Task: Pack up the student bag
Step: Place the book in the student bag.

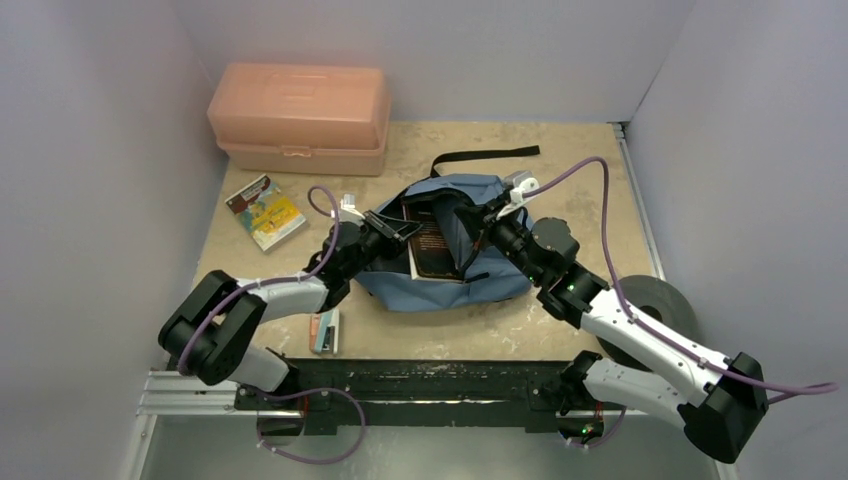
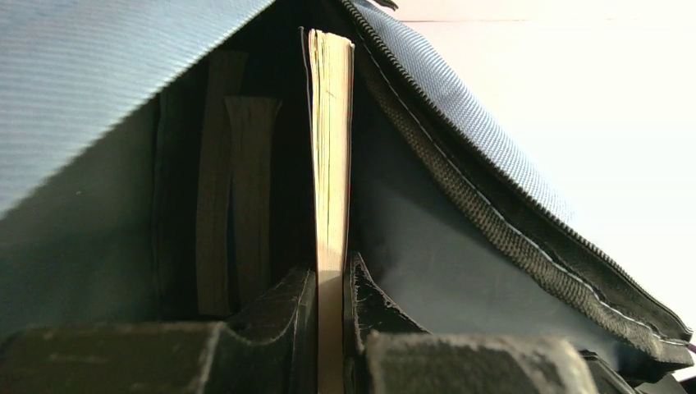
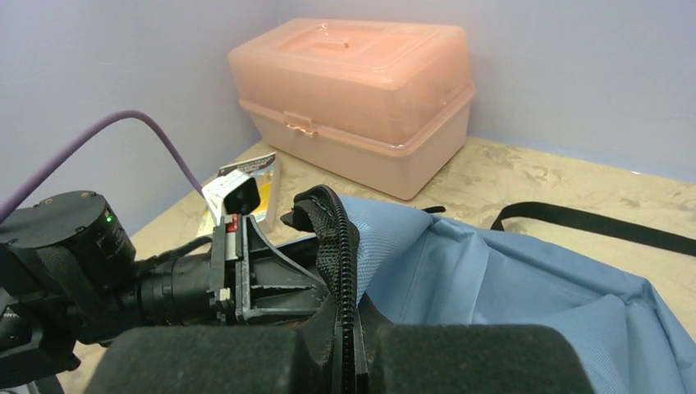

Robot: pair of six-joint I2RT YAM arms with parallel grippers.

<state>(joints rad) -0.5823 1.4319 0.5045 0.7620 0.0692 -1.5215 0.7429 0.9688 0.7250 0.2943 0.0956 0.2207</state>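
The beige tabletop point(image 1: 560, 150) carries the student bag point(image 1: 480, 285) at its middle, mouth toward the left arm, length roughly crosswise. Only the left wrist view looks inside: the left end effector point(image 2: 331, 287) clamps a book point(image 2: 330, 148) beside two more books point(image 2: 238, 205). In its own view, the right end effector point(image 3: 349, 328) pinches the zipper rim point(image 3: 336, 238).

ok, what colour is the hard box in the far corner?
The box is salmon pink all over, lid and base alike. It shows best in the right wrist view.

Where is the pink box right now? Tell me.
In the top view, the pink box sits at the far left corner of the table, just beyond the colourful book.
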